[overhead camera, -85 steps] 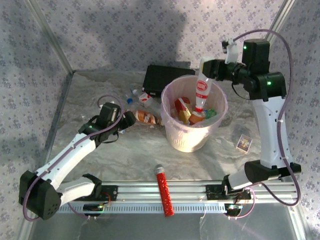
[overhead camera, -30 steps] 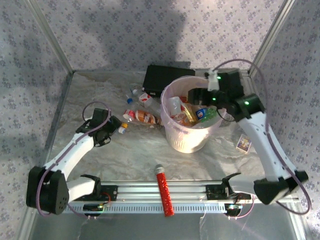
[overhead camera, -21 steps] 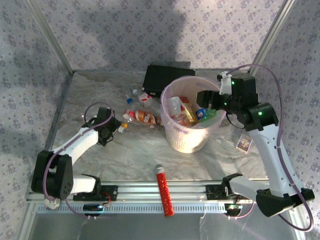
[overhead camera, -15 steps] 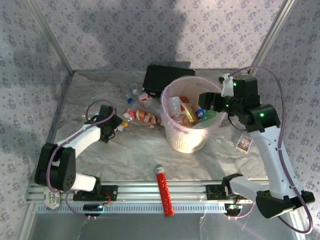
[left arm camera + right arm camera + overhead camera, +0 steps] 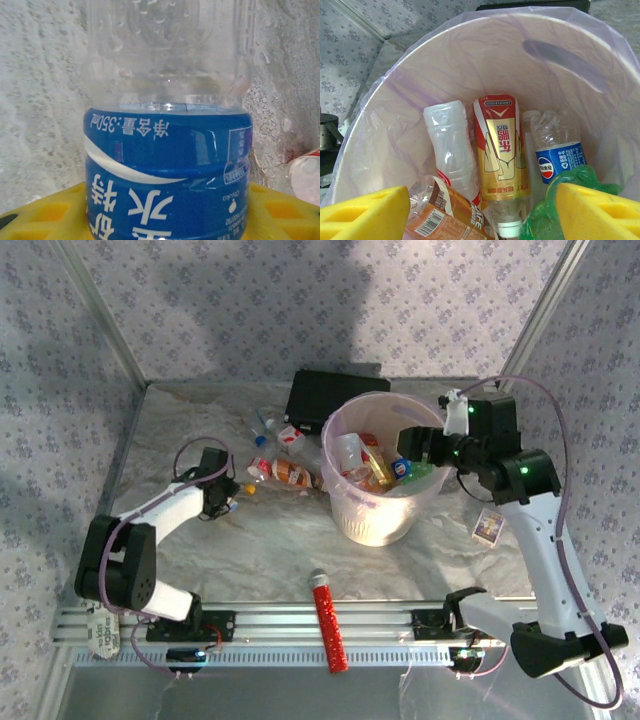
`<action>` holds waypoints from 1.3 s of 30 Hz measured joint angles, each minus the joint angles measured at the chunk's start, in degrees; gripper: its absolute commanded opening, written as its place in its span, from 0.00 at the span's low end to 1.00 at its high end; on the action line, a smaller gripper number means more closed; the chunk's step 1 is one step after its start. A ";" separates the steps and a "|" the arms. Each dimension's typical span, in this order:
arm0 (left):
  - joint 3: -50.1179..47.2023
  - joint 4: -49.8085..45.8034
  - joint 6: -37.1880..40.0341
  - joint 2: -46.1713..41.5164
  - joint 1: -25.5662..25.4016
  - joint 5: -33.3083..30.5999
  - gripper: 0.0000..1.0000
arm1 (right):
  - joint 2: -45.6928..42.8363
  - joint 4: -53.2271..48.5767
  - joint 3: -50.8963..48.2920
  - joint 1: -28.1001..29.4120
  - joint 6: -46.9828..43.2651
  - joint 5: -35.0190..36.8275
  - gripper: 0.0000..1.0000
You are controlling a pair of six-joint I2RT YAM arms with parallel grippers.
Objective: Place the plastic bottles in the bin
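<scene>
In the left wrist view a clear plastic bottle with a blue label stands between my left gripper's yellow pads, which press its sides. From above, that left gripper lies low on the table left of the bin. The pale-pink bin holds several plastic bottles, among them a red-and-gold one, a white one and a green one. My right gripper hovers open over the bin's right rim, nothing between its pads.
More bottles lie on the table left of the bin: an orange-labelled one, a red-and-white one and small blue-capped ones. A black box sits behind the bin. A red glitter tube rests near the front rail, a small card to the right.
My left gripper has gone down to the table and its jaws have closed in on the blue-labelled bottle. The right gripper has come down over the bin's right rim.
</scene>
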 measured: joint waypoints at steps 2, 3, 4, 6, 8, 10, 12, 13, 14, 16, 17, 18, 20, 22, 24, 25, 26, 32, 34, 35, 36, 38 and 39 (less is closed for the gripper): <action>0.11 -1.81 0.59 -3.04 -0.37 -0.44 0.56 | 0.63 0.09 0.24 0.00 0.02 -0.74 0.78; 0.26 -2.75 1.09 -4.96 -0.92 -0.66 0.56 | 1.07 0.17 0.50 0.02 0.02 -1.22 0.78; 0.39 -3.48 1.62 -6.58 -1.55 -0.81 0.56 | 1.38 0.39 0.79 0.11 0.02 -1.60 0.78; 0.90 -5.05 3.45 -10.80 -3.28 -0.76 0.56 | 2.36 1.01 2.05 0.61 0.04 -2.29 0.78; 1.36 -5.40 5.86 -14.69 -4.50 0.24 0.53 | 3.67 1.70 4.09 1.70 0.02 -2.78 0.78; 1.38 -4.85 8.61 -18.82 -4.92 2.51 0.47 | 5.49 2.75 6.95 3.74 0.07 -3.15 0.78; 1.36 -2.86 11.58 -23.17 -5.03 6.23 0.43 | 7.85 3.85 10.36 6.49 0.07 -3.52 0.78; 1.33 -1.57 12.74 -24.76 -5.03 8.04 0.42 | 8.90 4.37 11.82 7.82 0.04 -3.63 0.78; 1.33 0.09 13.97 -26.36 -5.14 10.19 0.42 | 10.36 4.83 13.68 9.40 0.04 -3.85 0.78; 1.46 3.61 16.41 -28.57 -5.70 15.39 0.41 | 13.90 6.08 17.68 12.98 0.04 -4.09 0.78; 1.66 4.61 17.31 -28.92 -6.08 17.29 0.41 | 15.30 6.60 19.12 14.32 0.04 -4.11 0.79; 2.08 5.90 18.38 -28.94 -6.78 19.61 0.41 | 17.11 7.21 20.85 15.80 0.07 -4.31 0.79; 2.56 8.63 20.06 -28.68 -8.39 23.58 0.40 | 20.59 8.22 23.80 18.29 0.33 -4.98 0.81; 2.56 11.43 21.40 -28.68 -10.27 27.12 0.39 | 24.57 8.70 27.10 20.44 0.68 -6.03 0.83; 2.58 14.01 22.34 -28.44 -11.93 29.70 0.38 | 28.79 8.66 30.95 21.88 1.09 -7.58 0.83; 2.58 15.43 22.82 -28.24 -12.87 30.97 0.38 | 30.88 8.61 32.89 22.43 1.25 -8.57 0.84; 2.58 16.39 23.21 -28.09 -13.62 31.74 0.38 | 32.54 8.59 34.32 22.77 1.33 -9.38 0.84; 4.92 18.84 25.53 -26.49 -17.27 34.10 0.38 | 39.28 8.37 38.40 23.61 2.95 -13.11 0.83; 5.88 19.23 25.86 -25.79 -17.53 34.25 0.38 | 40.35 8.17 38.80 23.58 3.39 -13.42 0.81; 6.23 19.47 25.99 -25.55 -17.55 34.32 0.38 | 40.70 8.11 38.88 23.61 3.54 -13.60 0.79; 6.60 19.80 26.21 -25.33 -17.68 34.47 0.38 | 41.11 8.13 38.93 23.67 3.82 -13.99 0.76; 6.95 20.33 26.45 -25.14 -17.92 34.67 0.38 | 41.68 8.09 38.97 23.85 4.37 -14.75 0.72; 7.02 20.33 26.45 -25.07 -18.03 34.69 0.38 | 41.94 8.22 38.99 23.93 4.55 -15.17 0.67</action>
